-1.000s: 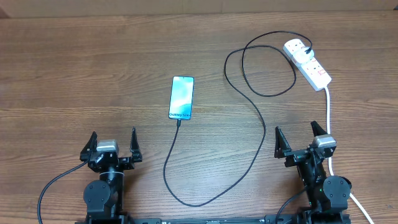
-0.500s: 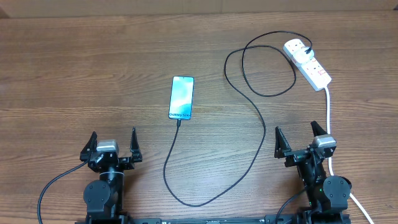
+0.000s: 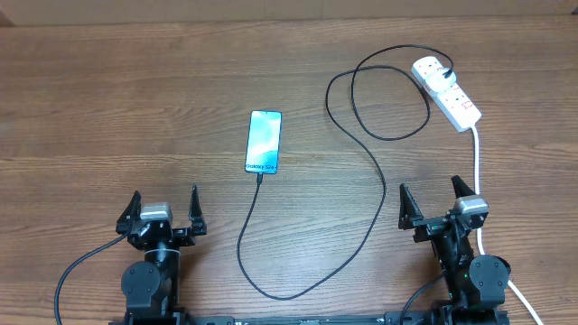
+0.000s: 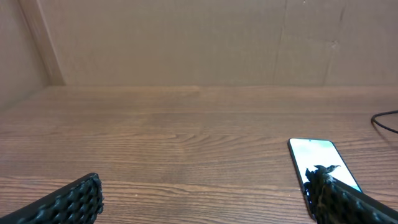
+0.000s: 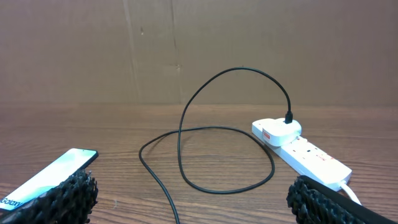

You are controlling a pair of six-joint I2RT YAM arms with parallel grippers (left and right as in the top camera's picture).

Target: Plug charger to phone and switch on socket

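The phone (image 3: pixel 264 142) lies flat at mid-table with its blue-green screen up, and it also shows in the left wrist view (image 4: pixel 317 158) and the right wrist view (image 5: pixel 50 174). The black charger cable (image 3: pixel 379 194) runs from the phone's near end, loops toward me, then curls back to its plug (image 3: pixel 436 70) seated in the white socket strip (image 3: pixel 454 97). The left gripper (image 3: pixel 163 203) stands open near the table's front edge, below and left of the phone, holding nothing. The right gripper (image 3: pixel 430 194) is open too, in front of the socket.
The socket's thick white cord (image 3: pixel 476 162) runs down the right side past my right arm. A cardboard wall (image 5: pixel 199 50) closes the back of the wooden table (image 3: pixel 108 99). A cable loop (image 5: pixel 224 134) lies ahead of the right gripper (image 5: pixel 193 202).
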